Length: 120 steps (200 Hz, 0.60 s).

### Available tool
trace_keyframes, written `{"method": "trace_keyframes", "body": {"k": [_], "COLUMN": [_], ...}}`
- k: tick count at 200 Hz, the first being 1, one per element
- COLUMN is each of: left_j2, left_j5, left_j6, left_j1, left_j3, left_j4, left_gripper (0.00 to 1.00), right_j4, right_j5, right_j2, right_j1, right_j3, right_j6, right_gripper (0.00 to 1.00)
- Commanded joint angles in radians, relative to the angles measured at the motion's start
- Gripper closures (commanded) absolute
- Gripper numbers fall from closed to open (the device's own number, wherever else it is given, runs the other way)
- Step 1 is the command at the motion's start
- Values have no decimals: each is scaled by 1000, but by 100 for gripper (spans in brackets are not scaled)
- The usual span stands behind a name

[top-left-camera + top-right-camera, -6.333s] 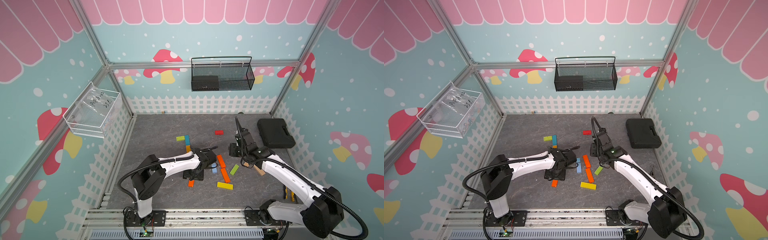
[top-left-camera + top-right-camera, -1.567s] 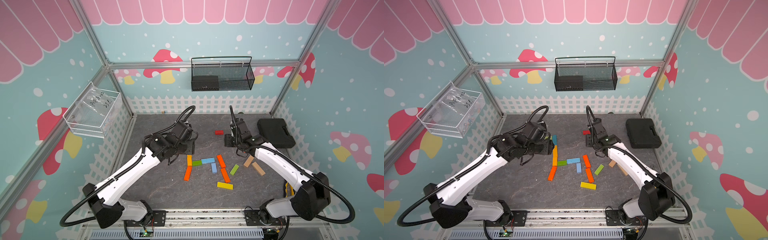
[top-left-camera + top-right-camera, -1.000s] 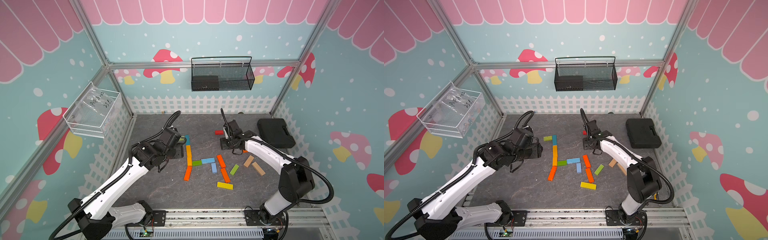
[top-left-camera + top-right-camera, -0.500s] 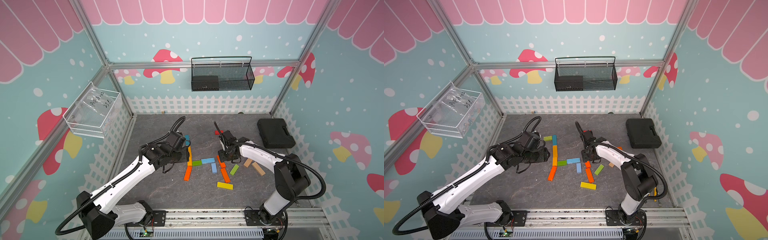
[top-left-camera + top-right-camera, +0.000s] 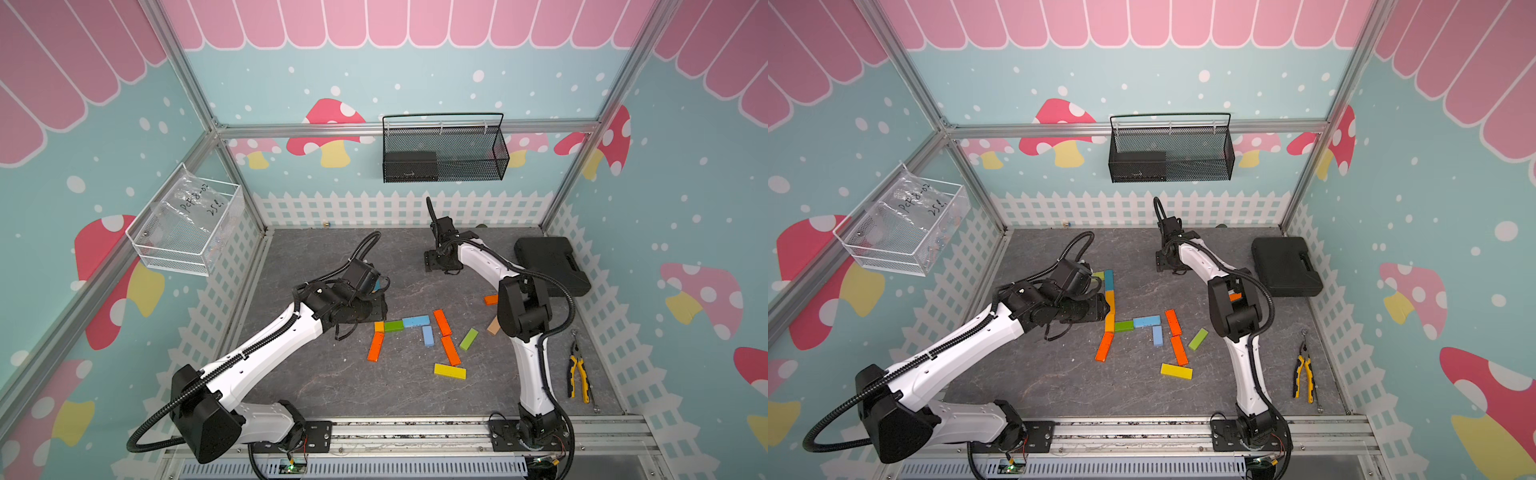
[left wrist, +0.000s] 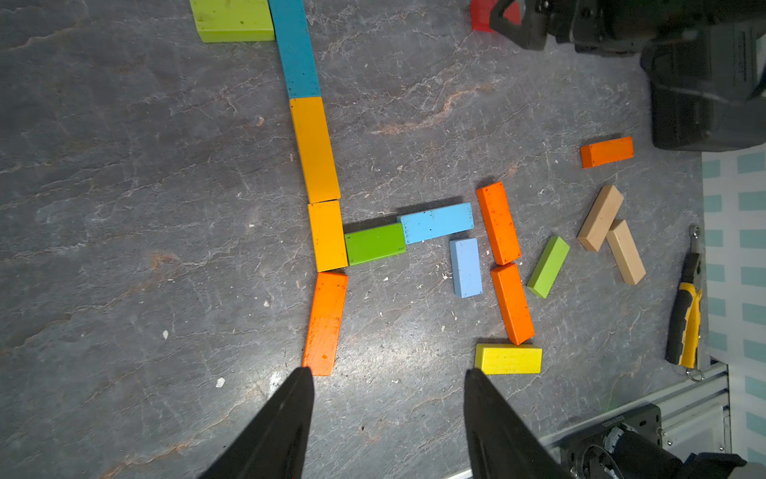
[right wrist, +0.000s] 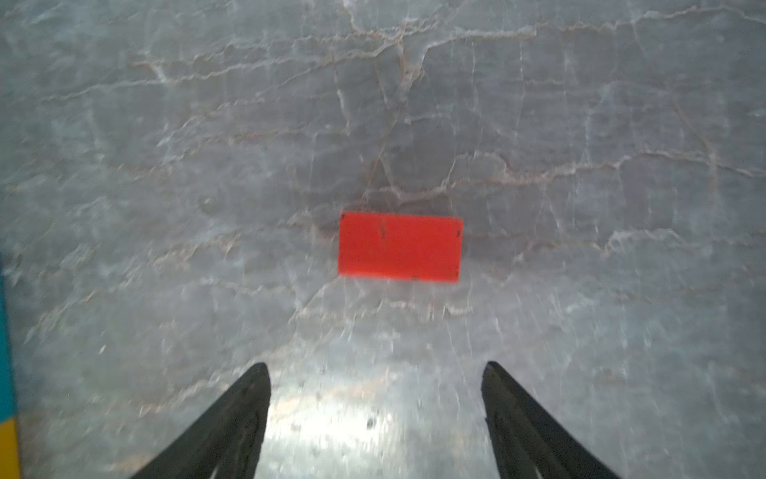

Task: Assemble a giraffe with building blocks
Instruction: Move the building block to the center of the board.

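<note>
So the chunky, rectangular painted-wood building blocks (image 6: 315, 149) lie flat mid-way across the worktop (image 6: 124, 207), veined grey slate-look stuff, just past the left gripper (image 6: 387, 377), which is spread and empty. Farther back toward the rear edge, the right gripper (image 7: 375, 367) is spread wide too, with a red block (image 7: 400, 246) lying just beyond its tips, not touching.

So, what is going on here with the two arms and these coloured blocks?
Two robot arms are laying building blocks flat on the grey table to form a giraffe. A line of blue, yellow and orange blocks is laid, with a green block branching off. The left gripper is open and empty by the line's orange end. The right gripper hovers open over a lone red block, not touching it. Two tan blocks lie loose.
</note>
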<state>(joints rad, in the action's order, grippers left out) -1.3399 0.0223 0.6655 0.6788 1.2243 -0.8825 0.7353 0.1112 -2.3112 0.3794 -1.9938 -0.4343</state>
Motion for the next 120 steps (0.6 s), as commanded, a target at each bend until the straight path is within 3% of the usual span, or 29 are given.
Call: {"method": "trace_keyframes", "body": {"k": [1,73,120], "left_j2": [-22,-71,-76], "left_j5": [-15,-29,-31], "left_j6": [-17,-32,-33], "left_j1": [-7,-15,-19], "left_j3": [35,50,47], "left_j4": [22,31,39], "left_gripper": [39,39,39], "right_j4": [94,134,137], "right_j5": [0,-16,-30], "right_j2": [-87,-222,-241], "right_j1": [-13,-44,-45], "right_j3": [-145,-279,-279], "right_j6": [14,8,13], "right_gripper": [17,17,29]}}
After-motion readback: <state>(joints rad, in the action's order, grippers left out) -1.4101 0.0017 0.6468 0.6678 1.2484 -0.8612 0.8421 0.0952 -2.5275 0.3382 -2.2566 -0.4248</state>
